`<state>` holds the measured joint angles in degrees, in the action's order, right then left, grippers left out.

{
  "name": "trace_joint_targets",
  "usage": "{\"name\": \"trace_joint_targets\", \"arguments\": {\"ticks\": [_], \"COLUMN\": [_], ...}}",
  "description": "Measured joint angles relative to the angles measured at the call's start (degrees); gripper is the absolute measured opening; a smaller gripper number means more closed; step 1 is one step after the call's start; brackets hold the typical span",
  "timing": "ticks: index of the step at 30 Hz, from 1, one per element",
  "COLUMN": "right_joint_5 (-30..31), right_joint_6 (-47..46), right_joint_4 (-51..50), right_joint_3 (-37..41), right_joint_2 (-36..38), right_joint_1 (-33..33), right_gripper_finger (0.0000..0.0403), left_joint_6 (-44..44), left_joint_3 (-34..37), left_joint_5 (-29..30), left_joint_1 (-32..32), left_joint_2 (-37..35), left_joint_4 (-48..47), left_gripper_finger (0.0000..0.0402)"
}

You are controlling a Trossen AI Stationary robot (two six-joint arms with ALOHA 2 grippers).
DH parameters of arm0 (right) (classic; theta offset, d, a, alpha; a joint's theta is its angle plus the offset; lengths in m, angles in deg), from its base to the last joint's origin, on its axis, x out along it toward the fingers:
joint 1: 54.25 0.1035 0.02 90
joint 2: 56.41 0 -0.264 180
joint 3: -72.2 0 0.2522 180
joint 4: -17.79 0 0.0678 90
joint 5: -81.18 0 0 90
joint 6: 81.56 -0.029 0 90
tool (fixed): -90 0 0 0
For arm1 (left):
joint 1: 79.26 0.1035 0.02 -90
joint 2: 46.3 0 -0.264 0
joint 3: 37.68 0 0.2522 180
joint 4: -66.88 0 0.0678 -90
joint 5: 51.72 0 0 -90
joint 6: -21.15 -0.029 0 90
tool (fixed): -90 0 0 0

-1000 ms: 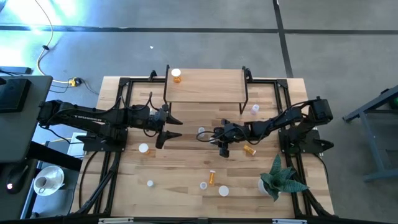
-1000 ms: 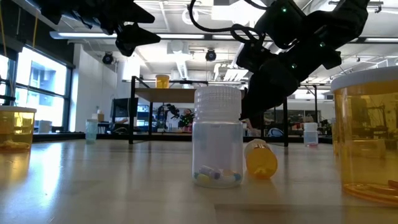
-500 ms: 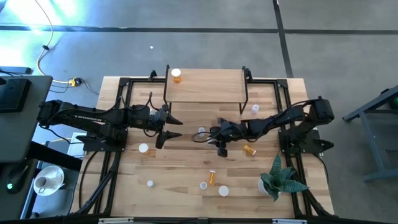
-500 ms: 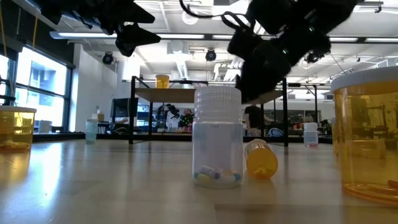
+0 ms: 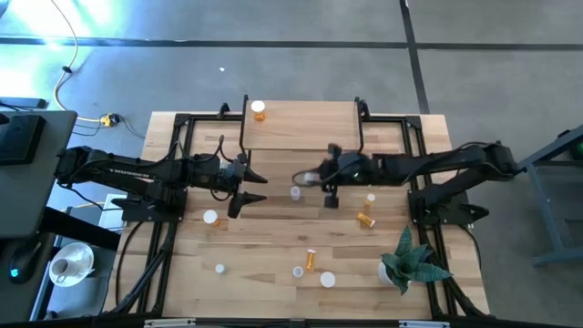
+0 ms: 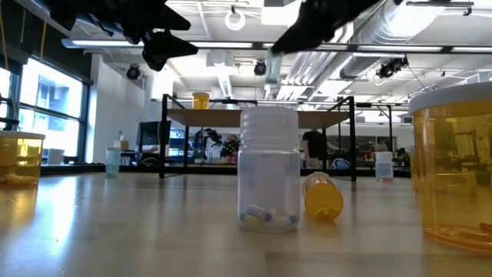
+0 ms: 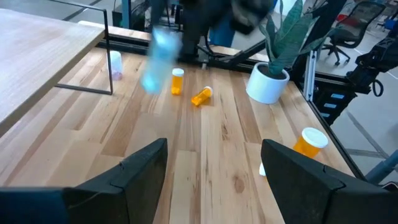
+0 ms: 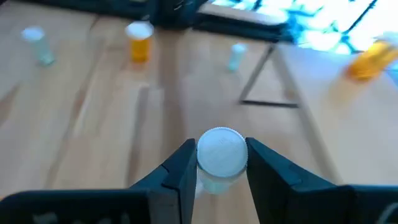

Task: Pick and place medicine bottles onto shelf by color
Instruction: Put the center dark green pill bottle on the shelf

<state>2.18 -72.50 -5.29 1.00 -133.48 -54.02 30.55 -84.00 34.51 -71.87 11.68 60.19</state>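
My right gripper (image 8: 221, 163) is shut on a clear medicine bottle with a white cap (image 8: 221, 152). It hangs high above the table's middle (image 5: 295, 192), near the shelf's front edge, and shows blurred in the left wrist view (image 7: 158, 53). The shelf (image 5: 301, 126) stands at the table's far side on thin black legs. One orange bottle (image 5: 259, 111) stands upright at the shelf's far left corner. My left gripper (image 5: 253, 187) waits open above the table, left of the middle, with nothing between its fingers. My right gripper pinches the clear bottle between its two fingers (image 8: 183, 169) at its top end, beside the white cap (image 8: 221, 140). The bottle's body hangs below the fingers (image 6: 273, 68), lifted clear of the table.
Several more bottles stand or lie on the table: a lilac one (image 5: 373, 159) beside the shelf's right end, two orange ones (image 5: 364, 219) to the right, and others near the front edge (image 5: 310, 260). A potted plant (image 5: 410, 264) stands at the near right.
My right gripper has risen from close to the table to well above it, gone a little toward the far edge and the shelf, and rolled at the wrist. The clear bottle has come up with it, clear of the table.
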Motion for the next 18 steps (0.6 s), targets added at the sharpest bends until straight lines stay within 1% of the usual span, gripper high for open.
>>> {"name": "trace_joint_targets", "arguments": {"ticks": [5, 7, 10, 14, 18], "right_joint_5": [3.8, 4.4, 7.0, 10.1, 12.9], "right_joint_6": [0.3, 0.2, -1.0, -3.6, -9.1], "right_joint_4": [-2.9, -2.8, -2.9, -2.5, -2.5], "right_joint_3": [-1.4, -1.4, -1.5, -1.5, -1.5], "right_joint_2": [6.8, 9.4, 12.6, 14.8, 14.2], "right_joint_1": [-4.6, -7.2, -11.7, -17.9, -24.4], "right_gripper_finger": [0.0106, 0.0106, 0.0106, 0.0106, 0.0106], "left_joint_6": [-0.1, -0.1, -0.1, -0.1, -0.1], "left_joint_3": [0.0, 0.0, 0.0, 0.0, 0.0], "left_joint_5": [0.2, 0.2, 0.2, 0.2, 0.2], "left_joint_1": [0.0, 0.0, 0.0, 0.0, 0.0], "left_joint_2": [0.0, 0.0, 0.0, 0.0, 0.0], "left_joint_4": [0.0, 0.0, 0.0, 0.0, 0.0], "left_gripper_finger": [0.0250, 0.0250, 0.0250, 0.0250, 0.0250]}}
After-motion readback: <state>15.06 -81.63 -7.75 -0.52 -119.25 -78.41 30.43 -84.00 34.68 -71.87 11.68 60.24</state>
